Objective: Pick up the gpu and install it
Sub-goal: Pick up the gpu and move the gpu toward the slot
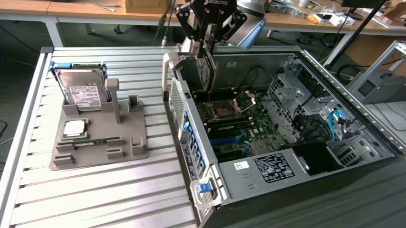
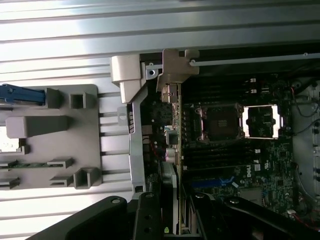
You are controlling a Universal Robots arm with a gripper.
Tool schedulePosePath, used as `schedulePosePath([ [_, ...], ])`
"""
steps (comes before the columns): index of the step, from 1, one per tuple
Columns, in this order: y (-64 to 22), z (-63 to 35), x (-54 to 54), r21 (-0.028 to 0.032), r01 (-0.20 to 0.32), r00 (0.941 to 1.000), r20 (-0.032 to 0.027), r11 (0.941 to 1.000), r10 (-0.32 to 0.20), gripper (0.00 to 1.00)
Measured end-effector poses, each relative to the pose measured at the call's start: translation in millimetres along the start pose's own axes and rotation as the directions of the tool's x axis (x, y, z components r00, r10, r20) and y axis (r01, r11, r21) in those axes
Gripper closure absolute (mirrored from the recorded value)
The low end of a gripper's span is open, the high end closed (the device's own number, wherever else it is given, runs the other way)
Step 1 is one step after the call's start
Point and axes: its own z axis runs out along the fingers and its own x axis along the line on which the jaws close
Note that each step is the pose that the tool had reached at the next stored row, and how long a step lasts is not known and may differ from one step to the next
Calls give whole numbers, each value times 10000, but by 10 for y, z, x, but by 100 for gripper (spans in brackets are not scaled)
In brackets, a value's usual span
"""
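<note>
Your gripper [image 1: 208, 47] is clamped on the gpu [image 1: 210, 71], a finger on each face of the card. The card hangs upright and edge-down above the open case [image 1: 345, 92], towards its far end and close to the wall on the exterior view's left.

In the wrist view you look down the gpu [image 2: 174, 115] edge-on. Its silver bracket [image 2: 177, 65] is at the end away from the gripper [image 2: 175, 220], beside the case wall. The card stands over the motherboard [image 2: 235, 165], just beside the CPU socket [image 2: 220, 122]. Its lower edge is well clear of the motherboard [image 1: 238, 128].

On the exterior view's left, well apart from the case, the grey holder [image 1: 130, 142] sits on the slatted table [image 1: 95, 199]. It carries the hard drive [image 1: 81, 90] at its far end and the RAM stick [image 1: 95, 141] nearer.
</note>
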Motion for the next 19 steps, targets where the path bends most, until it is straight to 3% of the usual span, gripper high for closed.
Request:
schedulePosePath([
  [19,4,21,-61,98,4,10000,8,10000,-4,73],
])
